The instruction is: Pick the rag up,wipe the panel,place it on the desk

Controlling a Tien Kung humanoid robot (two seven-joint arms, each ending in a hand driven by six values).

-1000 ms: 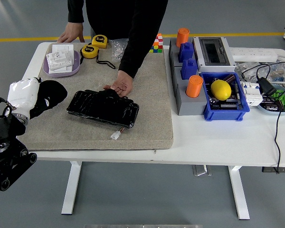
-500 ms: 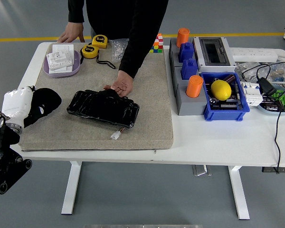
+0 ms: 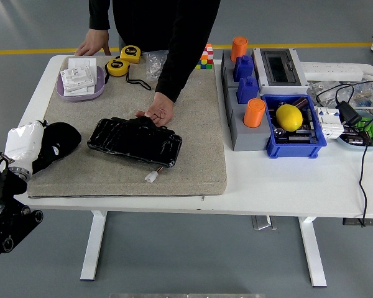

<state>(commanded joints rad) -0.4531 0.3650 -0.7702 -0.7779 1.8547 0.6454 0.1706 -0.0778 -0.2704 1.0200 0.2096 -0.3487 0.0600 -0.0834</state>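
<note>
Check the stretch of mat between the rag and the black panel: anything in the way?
Nothing visible. The left robot hand holds the rag at the mat's left edge; bare mat separates it from the panel, whose far edge a person's hand touches.

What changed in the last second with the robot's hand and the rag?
The left hand, shut on the rag, drew back toward the table's left edge, then edged slightly forward again. The panel and the person's hand steadying it stayed put.
</note>
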